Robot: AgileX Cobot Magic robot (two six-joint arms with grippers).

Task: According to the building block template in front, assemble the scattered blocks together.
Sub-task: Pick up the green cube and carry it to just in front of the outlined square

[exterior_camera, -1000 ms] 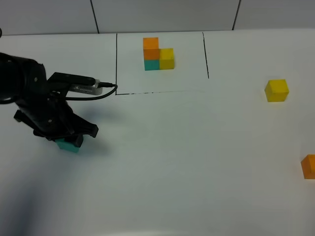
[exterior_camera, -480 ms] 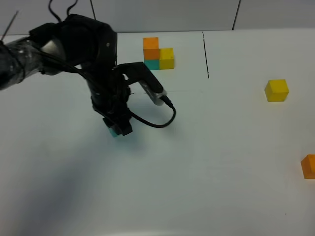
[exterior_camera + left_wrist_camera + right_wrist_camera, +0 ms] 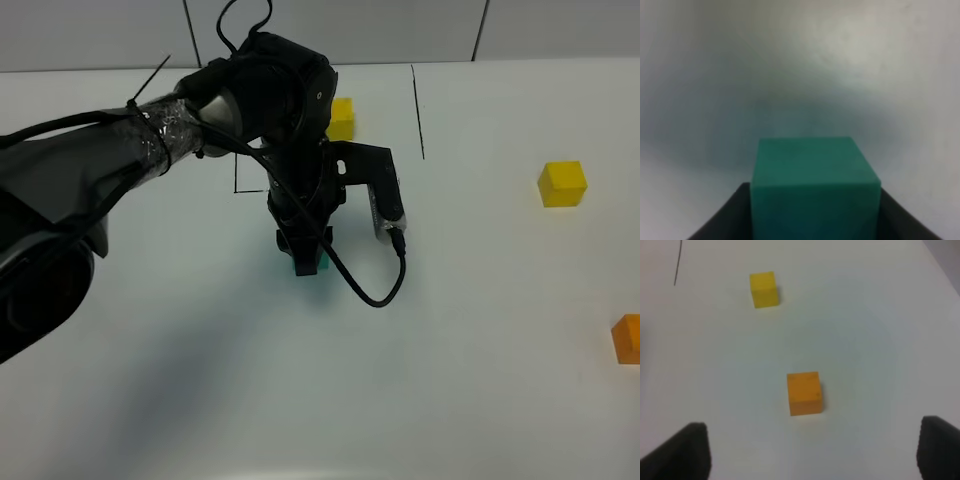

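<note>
Teal cube (image 3: 815, 185) clamped in left pincer (image 3: 304, 256), arm (image 3: 150, 150) hiding most of template (image 3: 341, 118); right pincer (image 3: 815, 447) gapes empty

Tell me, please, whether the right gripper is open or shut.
Open: the right gripper has its fingertips far apart with nothing between them; the orange cube lies untouched ahead.

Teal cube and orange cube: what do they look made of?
The teal cube is probably painted wood or hard plastic: matte, even colour, crisp edges, no glare or visible grain. The orange cube has the same look: matte, flat unmarked faces, sharp corners. Whether it is wood or plastic can't be told.
</note>
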